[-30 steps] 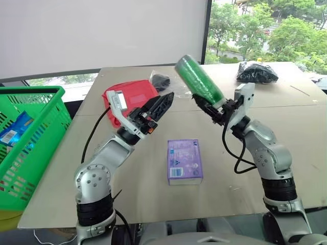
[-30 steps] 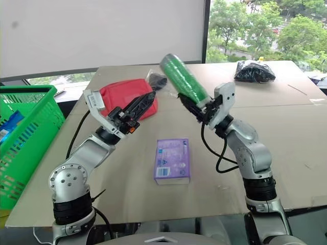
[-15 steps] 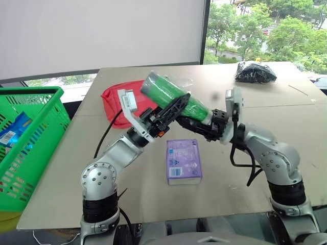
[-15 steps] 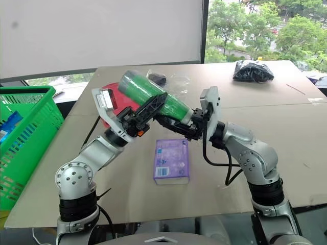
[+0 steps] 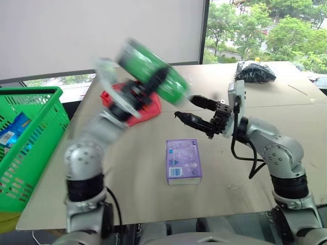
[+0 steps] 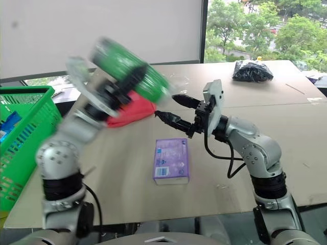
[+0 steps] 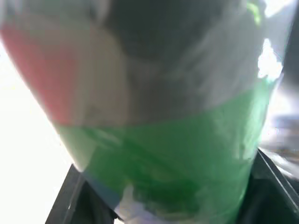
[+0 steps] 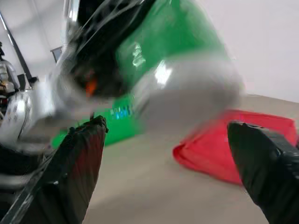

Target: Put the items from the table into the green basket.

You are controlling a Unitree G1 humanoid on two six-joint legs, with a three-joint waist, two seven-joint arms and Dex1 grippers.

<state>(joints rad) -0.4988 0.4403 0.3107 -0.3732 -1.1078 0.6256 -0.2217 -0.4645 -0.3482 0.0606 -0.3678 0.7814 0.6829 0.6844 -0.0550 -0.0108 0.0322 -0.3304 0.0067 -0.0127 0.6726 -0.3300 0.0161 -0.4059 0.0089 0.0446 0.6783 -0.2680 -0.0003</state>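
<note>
Since half a second ago: cylinder passed from right hand to left hand and lifted up toward the counter's far left corner; right hand now released, fingers spread wide, nothing between them, hovering over mid-counter and pointing left. Left hand clenched on the cylinder across its middle, held tilted in the air above the red pouch, blurred with motion. In the left wrist view, green-and-white cylinder body seated between the two black fingers. Pouch lying flat near the counter's far left corner, partly hidden behind the left arm. Purple box flat on the counter toward the near edge, barcode end nearest, below and apart from the right hand. Black bag at the far right corner. Green basket beside the counter's left edge, off the counter, a blue packet inside.
</note>
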